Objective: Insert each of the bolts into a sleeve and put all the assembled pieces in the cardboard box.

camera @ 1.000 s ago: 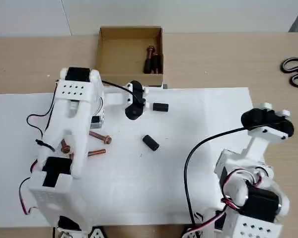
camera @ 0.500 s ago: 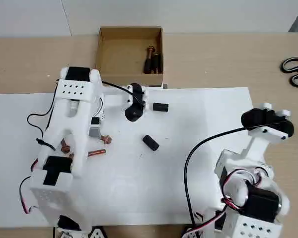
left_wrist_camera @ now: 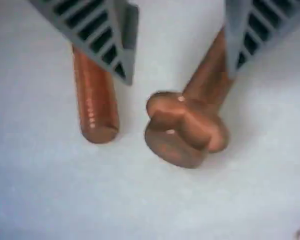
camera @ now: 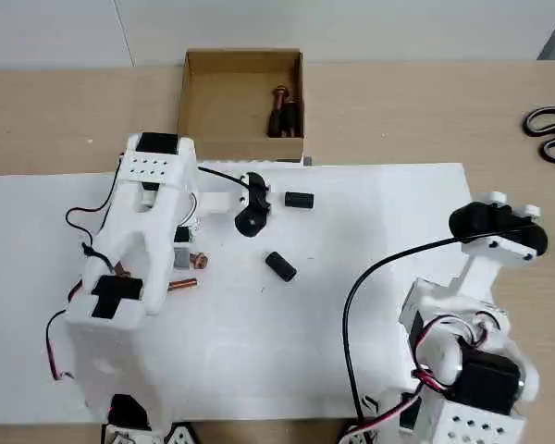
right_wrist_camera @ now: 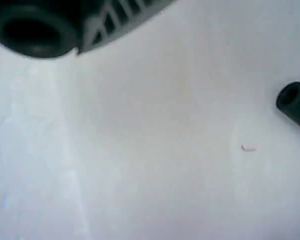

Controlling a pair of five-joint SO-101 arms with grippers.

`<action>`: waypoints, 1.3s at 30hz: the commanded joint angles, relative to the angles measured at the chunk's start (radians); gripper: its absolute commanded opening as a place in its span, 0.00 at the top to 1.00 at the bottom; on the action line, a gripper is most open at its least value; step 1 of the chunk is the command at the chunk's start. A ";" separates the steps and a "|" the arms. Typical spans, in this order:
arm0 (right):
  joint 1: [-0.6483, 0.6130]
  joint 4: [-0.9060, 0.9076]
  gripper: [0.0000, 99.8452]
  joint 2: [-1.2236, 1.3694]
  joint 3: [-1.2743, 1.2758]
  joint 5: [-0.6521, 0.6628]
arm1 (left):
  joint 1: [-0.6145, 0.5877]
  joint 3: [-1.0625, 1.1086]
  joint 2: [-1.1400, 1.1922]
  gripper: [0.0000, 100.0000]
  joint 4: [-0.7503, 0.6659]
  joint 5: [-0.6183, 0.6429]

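**Left gripper is coming down over two bolts at once**

Your left arm [camera: 139, 231] is leaning farther over the white sheet [camera: 259, 370] than a second ago. It is now covering the shaft of a bolt that was lying in full sight. The right arm [camera: 481, 268] is staying put near the sheet's right edge.

The left gripper [left_wrist_camera: 181, 72] is hanging spread wide just above the sheet, left of its middle. The headed bolt [left_wrist_camera: 182, 130] is lying between the jaws, with its shaft running off under one of them. The second bolt [left_wrist_camera: 95, 105] is lying just beside it, with its blunt end poking out from under the other jaw.

Two sleeves [camera: 299, 200] [camera: 280, 266] are waiting near the middle of the sheet. The cardboard box [camera: 222, 102] is sitting beyond the sheet's far edge, already holding finished pieces [camera: 282, 111].

For the right gripper [right_wrist_camera: 85, 35], you cannot tell whether it is holding anything. A dark hollow shape is showing beside it, perhaps a sleeve.

You are risking a bad pinch here:
- **Two bolts:** one jaw is sitting over the second bolt, so squeezing now may trap both or flick one away.
- **Crooked grip:** the headed bolt is lying slantwise to the jaws, so they may catch the head alone. The bolt could then swivel and hang crooked, making the sleeve hard to meet.
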 commanded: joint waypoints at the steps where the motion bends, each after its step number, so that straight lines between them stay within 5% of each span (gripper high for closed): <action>1: 0.004 -0.027 1.00 -0.008 -0.003 -0.011 | -0.005 -0.021 0.014 0.89 0.000 -0.167; 27: 0.004 -0.027 1.00 -0.008 -0.006 -0.011 | 0.005 -0.022 0.038 0.99 -0.018 -0.163; 39: 0.001 -0.019 1.00 -0.010 -0.095 -0.006 | 0.038 -0.031 -0.298 0.99 0.028 -0.043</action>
